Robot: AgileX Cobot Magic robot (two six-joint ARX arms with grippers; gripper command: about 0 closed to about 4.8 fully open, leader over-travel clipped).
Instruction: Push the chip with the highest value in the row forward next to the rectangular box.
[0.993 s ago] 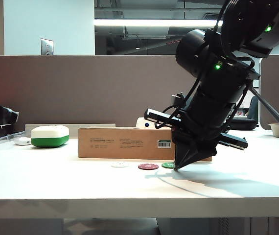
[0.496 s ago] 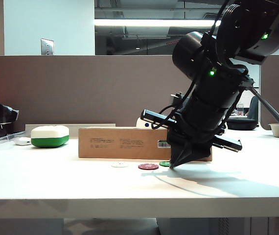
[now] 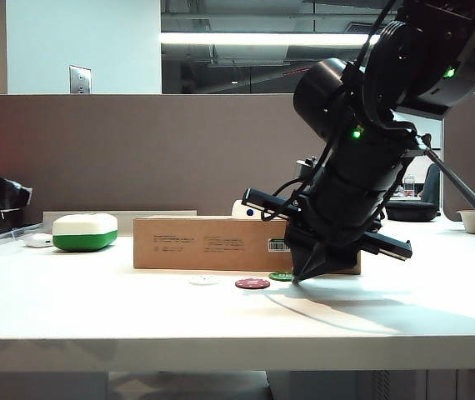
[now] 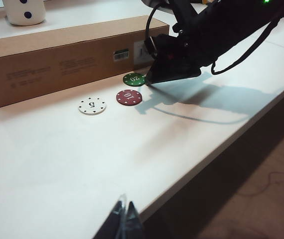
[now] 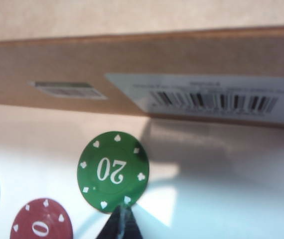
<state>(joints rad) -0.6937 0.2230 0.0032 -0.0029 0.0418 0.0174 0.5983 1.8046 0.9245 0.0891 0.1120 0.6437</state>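
Contact is confirmed at the near edge of the green chip point(image 5: 113, 171): the right gripper point(image 5: 121, 222) stands with its jaws pressed together into a single point, holding nothing, tip down on the table point(image 3: 137, 308) just to the near right of the chip. We judge this pose suits pushing, since a closed tip gives one firm edge to slide a flat disc. The chip, marked 20, lies slightly ahead of the dark red chip point(image 4: 129, 96) and the white chip point(image 4: 92, 105), near the rectangular box point(image 4: 57, 59) but with a strip of bare table between them. It is a thin, smooth, round disc with white edge marks; the box is matt brown cardboard with a white barcode label point(image 5: 209, 99). The left gripper point(image 4: 123, 224) is well apart above the table's left side, its jaws together and empty.
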